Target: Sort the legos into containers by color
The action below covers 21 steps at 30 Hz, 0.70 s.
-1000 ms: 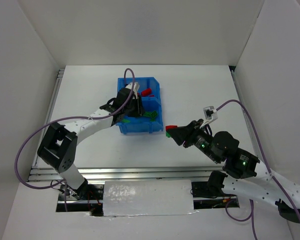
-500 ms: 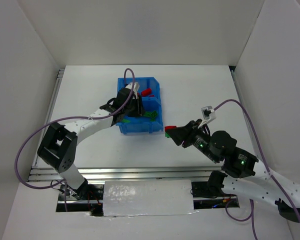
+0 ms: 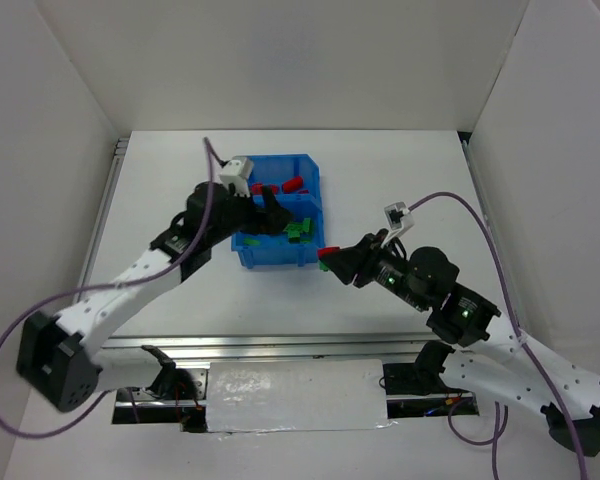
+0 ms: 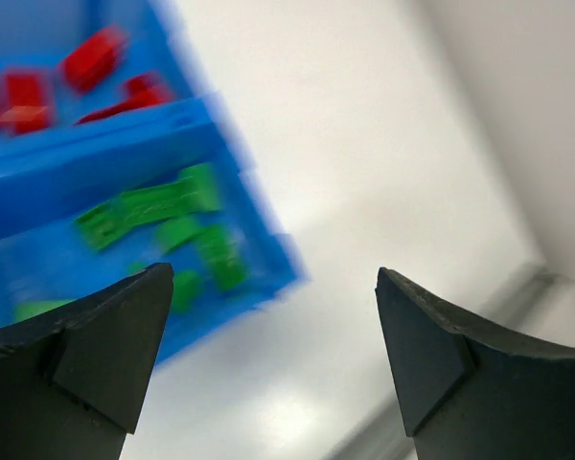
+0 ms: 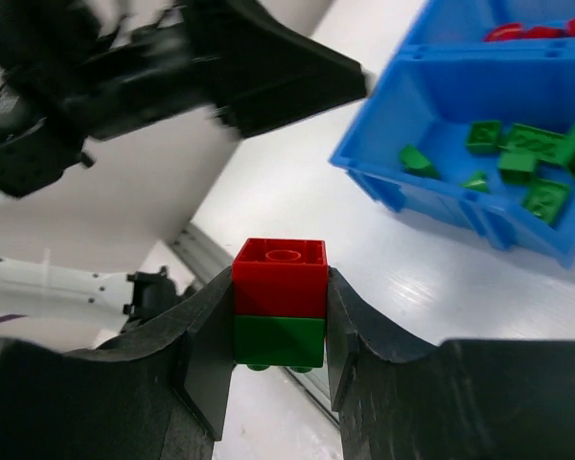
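The blue bin (image 3: 280, 258) holds two containers split by a middle wall. Red legos (image 3: 293, 185) lie in the far one and green legos (image 3: 298, 231) in the near one. My left gripper (image 3: 268, 210) hovers over the bin's left half. In the left wrist view that gripper (image 4: 273, 287) is open and empty, with green legos (image 4: 153, 206) and red legos (image 4: 94, 57) below it. My right gripper (image 3: 330, 257) is just right of the bin's front corner. Up close, the right gripper (image 5: 279, 307) is shut on a red-green lego pair (image 5: 279, 297), red on top.
White walls enclose the white table on three sides. A metal rail (image 3: 280, 345) runs along the near edge by the arm bases. The left arm (image 5: 220, 67) shows blurred in the right wrist view, above the held pair.
My left gripper has opened wide and risen above the bin, and its arm has swung up and back. The right gripper has edged left toward the bin with the pair.
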Motion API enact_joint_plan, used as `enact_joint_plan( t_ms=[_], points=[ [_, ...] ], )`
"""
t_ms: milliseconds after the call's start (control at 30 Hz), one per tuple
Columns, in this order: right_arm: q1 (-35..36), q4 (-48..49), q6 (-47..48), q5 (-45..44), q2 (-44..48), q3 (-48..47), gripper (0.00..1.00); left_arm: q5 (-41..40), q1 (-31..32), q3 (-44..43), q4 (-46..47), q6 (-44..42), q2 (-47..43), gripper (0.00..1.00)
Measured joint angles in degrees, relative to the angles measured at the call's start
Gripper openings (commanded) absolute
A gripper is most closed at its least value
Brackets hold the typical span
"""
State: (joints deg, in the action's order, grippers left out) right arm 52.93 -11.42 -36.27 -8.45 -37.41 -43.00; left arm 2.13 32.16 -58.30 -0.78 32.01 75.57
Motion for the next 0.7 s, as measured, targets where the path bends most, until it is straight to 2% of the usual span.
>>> enact_joint_plan(
  t_ms=[100, 167, 233, 333, 467, 600, 700],
  points=[
    [-4.98, 5.81, 0.7, 9.75, -0.2, 2.21, 0.0, 11.82, 0.31, 8.41, 9.7, 1.38, -14.62, 0.99],
    [-7.02, 9.29, 1.79, 18.03, -1.27, 2.99, 0.0, 21.11, 0.79, 13.86, 16.74, 3.08, -20.87, 1.0],
    [-7.5, 12.9, 3.45, 26.6, -3.06, 2.99, 0.01, 30.34, 1.64, 17.84, 22.75, 5.27, -24.44, 1.0],
    [-7.58, 15.8, 6.14, 37.33, -5.35, 2.75, 0.02, 40.35, 3.67, 20.13, 27.08, 7.34, -24.52, 0.99],
    [-7.61, 16.46, 8.48, 44.26, -6.12, 2.14, 0.03, 47.15, 6.14, 21.29, 27.89, 7.67, -24.04, 0.91],
    [-7.61, 18.25, 8.96, 48.0, -5.92, 2.12, 0.05, 49.62, 8.35, 21.29, 28.63, 7.39, -24.74, 0.84],
    [-7.61, 19.21, 8.92, 49.81, -6.16, 2.12, 0.05, 50.38, 9.27, 21.27, 29.14, 7.34, -24.65, 0.71]
  ],
)
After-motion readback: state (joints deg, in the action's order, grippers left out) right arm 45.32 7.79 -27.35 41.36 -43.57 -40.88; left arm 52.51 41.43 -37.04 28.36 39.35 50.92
